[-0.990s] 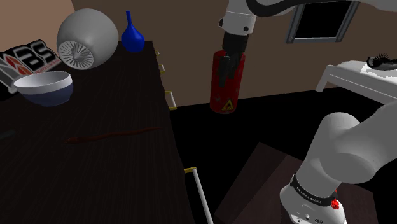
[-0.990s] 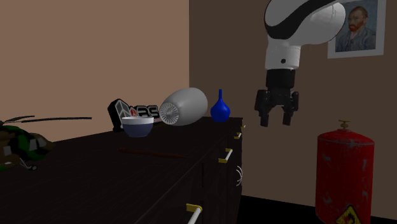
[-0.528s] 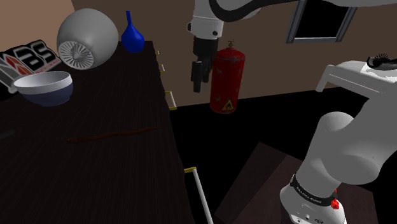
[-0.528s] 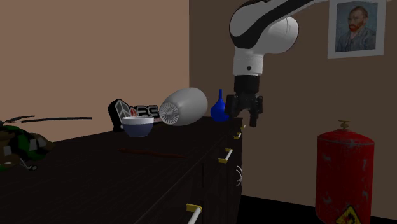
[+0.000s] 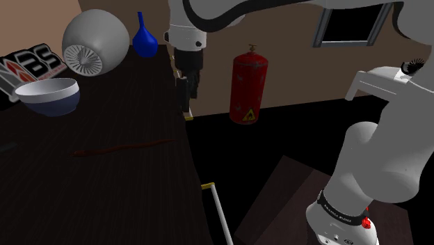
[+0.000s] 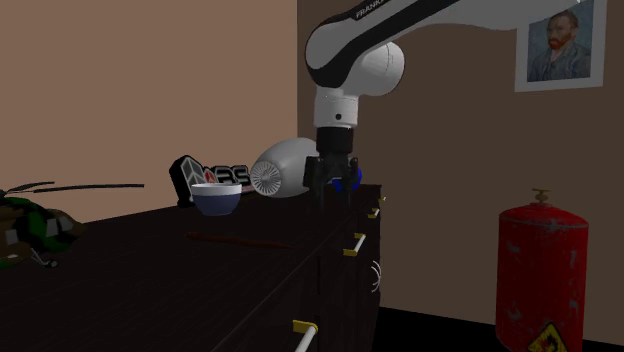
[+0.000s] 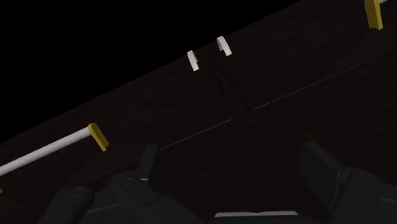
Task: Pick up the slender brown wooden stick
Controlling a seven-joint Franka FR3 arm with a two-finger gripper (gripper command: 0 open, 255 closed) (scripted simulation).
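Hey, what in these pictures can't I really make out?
Blue vase: second exterior view, mostly hidden behind the gripper.
Lettered sign: shoulder view, cut off by the left edge.
Toy helicopter: second exterior view, cut off by the left edge.
Red fire extinguisher: second exterior view, base cut off by the bottom edge.

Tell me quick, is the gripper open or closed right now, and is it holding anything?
Gripper: open, fingers apart, holding nothing; the brown stick lies on the dresser top.
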